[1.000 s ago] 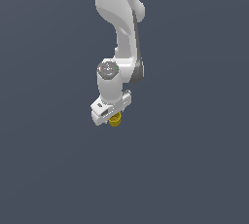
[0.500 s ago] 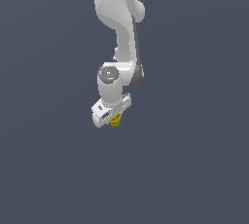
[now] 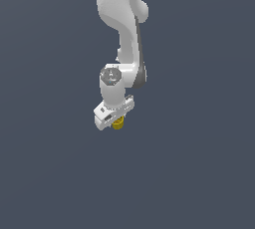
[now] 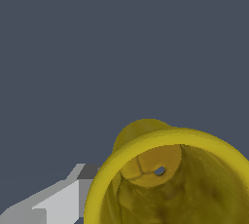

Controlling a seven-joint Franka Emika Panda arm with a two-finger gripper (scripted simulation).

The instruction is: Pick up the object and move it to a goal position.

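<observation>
Risk: the cup [image 3: 118,123] could slip out of the tool [image 3: 113,115]. It shows only as a small yellow patch under the tool's white body, so little of the hold can be checked. A quick swing or sudden stop of the arm [image 3: 122,19] on the way to the goal could shake it loose.
Cause: the cup is much narrower than the tool and looks ribbed and rounded, so I judge the contact area small. In the wrist view it sits off toward the lower right of the frame, which hints it may not be centred in the hold.
Second risk: no goal marker shows in either view, so the stopping place cannot be judged from here.
Tool state: cannot tell whether the jaws are clamped on the cup. The exterior view hides the fingers behind the tool body, and the wrist view shows only one grey finger [image 4: 58,203] at the lower left, just beside the cup's rim.
Cup position: in the exterior view, just below centre of the frame, directly under the tool and touching or nearly touching it. In the wrist view, its hollow top [image 4: 170,179] fills the lower right, very close to the camera.
Surroundings: plain dark blue-grey background throughout. No table edge is visible.
</observation>
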